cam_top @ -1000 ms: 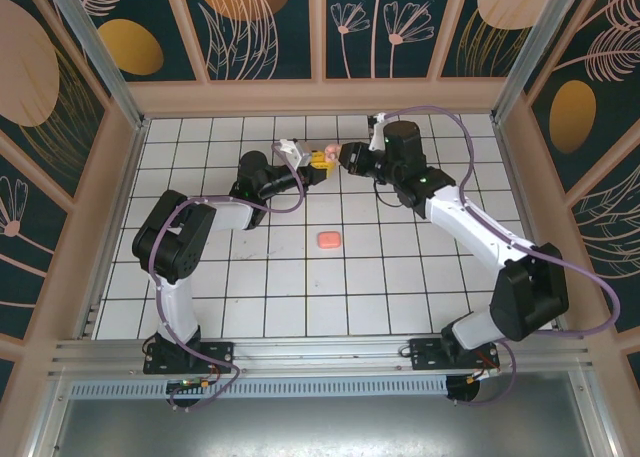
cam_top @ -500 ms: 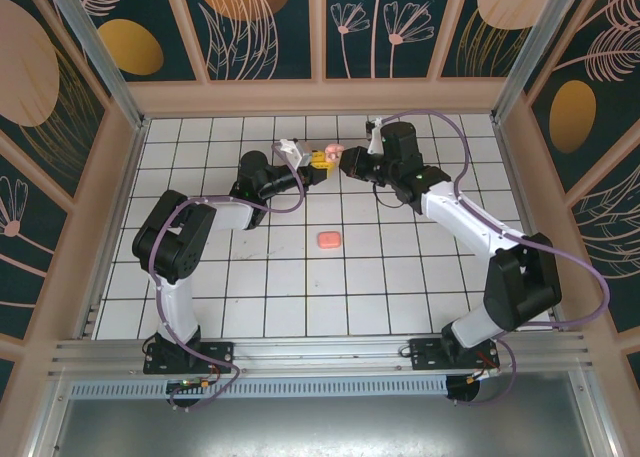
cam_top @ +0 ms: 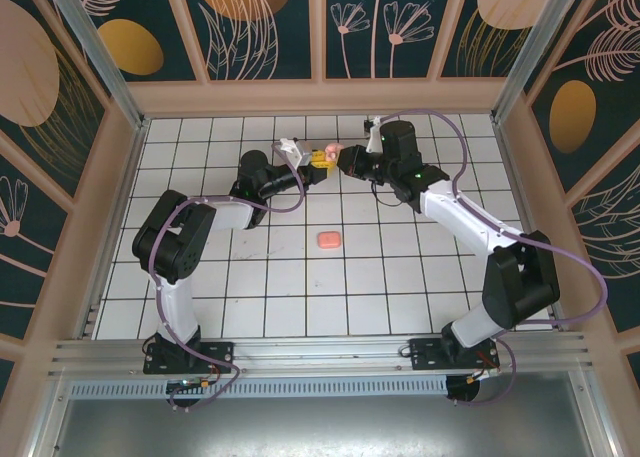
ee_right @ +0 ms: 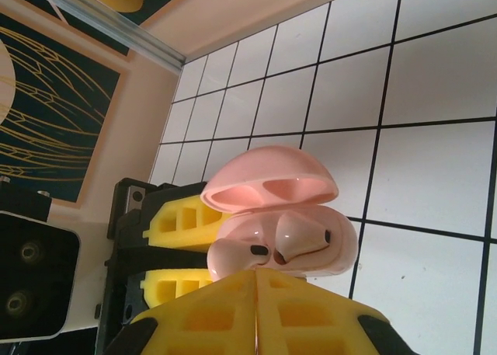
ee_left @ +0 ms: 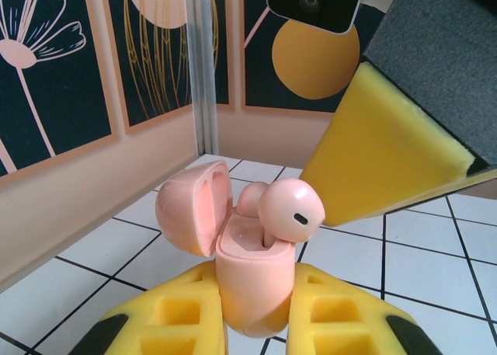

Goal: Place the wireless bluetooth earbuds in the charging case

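Your charging case is pale pink. Its earbud is glossy salmon-pink, with a small black slit at its 4 o'clock. The left gripper and right gripper both wear yellow foam pads backed in black. At 6 o'clock from the case, a coral pod sits on the floor of white tiles with dark grid lines. The walls are dark teal with peach flower outlines and golden ovals.

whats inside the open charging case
Two earbuds: one rounded head stands above the rim of the charging case, and the other peeks out behind it. Their stems are hidden down in the wells. The left gripper holds the case.
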Robot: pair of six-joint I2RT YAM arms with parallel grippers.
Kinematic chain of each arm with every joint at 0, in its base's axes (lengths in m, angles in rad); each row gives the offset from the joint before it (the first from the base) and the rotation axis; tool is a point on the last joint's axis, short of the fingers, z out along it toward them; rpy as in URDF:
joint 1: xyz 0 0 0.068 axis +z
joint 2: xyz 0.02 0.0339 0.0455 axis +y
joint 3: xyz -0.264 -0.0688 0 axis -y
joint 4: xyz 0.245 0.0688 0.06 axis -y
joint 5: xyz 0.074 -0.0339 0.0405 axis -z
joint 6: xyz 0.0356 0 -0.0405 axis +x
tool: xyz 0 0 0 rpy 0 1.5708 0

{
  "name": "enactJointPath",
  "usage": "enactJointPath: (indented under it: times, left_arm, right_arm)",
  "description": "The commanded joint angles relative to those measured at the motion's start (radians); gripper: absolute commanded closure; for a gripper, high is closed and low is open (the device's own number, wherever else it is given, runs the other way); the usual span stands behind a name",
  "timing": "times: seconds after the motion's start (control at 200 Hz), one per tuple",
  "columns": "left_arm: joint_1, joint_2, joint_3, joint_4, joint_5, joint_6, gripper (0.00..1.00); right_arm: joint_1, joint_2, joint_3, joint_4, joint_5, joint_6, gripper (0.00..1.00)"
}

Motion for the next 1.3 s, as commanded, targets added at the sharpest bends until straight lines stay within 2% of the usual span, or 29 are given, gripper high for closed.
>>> enactJointPath:
  times: [0.0,0.475,0.616,0.711,0.956,1.101,1.291]
  left_arm:
    - [-0.006,-0.015,0.029,0.008,0.015,0.017,0.89]
    - [-0.005,-0.021,0.024,0.0,0.012,0.023,0.89]
    - [-0.005,-0.022,0.023,0.001,0.037,0.024,0.89]
    - [-0.006,-0.023,0.02,0.011,0.073,0.023,0.89]
    - [-0.005,-0.023,0.036,0.048,0.184,-0.041,0.89]
    - [-0.007,-0.029,0.039,0.063,0.217,-0.071,0.89]
    - [-0.012,-0.029,0.05,0.062,0.226,-0.08,0.89]
  right_arm:
    - [0.006,0.017,0.041,0.044,-0.023,0.005,0.92]
    - [0.02,0.029,0.059,0.032,-0.021,-0.001,0.92]
    - [0.016,-0.005,0.059,0.016,-0.015,-0.039,0.87]
    - [-0.003,-0.048,0.048,0.013,-0.029,-0.085,0.77]
    - [-0.116,-0.097,0.058,-0.001,-0.207,-0.189,0.54]
    - [-0.167,-0.064,0.074,0.012,-0.335,-0.197,0.51]
    - [-0.173,-0.009,0.079,0.067,-0.446,-0.167,0.47]
